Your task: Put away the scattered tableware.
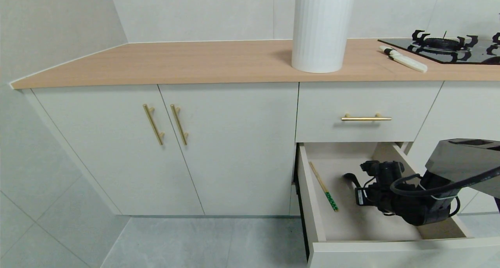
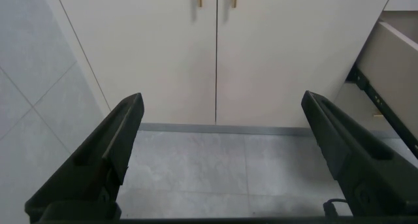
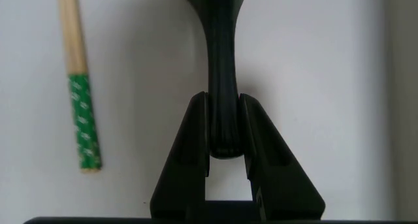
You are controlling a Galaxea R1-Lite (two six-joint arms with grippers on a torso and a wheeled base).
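Pinching the handle end of a black spoon, the right gripper sits inside the open drawer, toward its right wall. Whether the spoon touches the drawer floor cannot be told. A pair of chopsticks lies along the drawer's left wall, apart from the spoon. The left gripper hangs low before the closed cabinet doors, jaws spread, nothing between them. A white knife lies near the right end of the worktop, beside the hob, not yet stored.

Likely hazards:
- Release above the floor: the spoon may drop, bounce and strike the chopsticks.
- End-of-handle grip: the spoon may pivot between the jaws.
- Withdrawal: the wrist and its cable may catch the drawer's right wall or the closed drawer front above.
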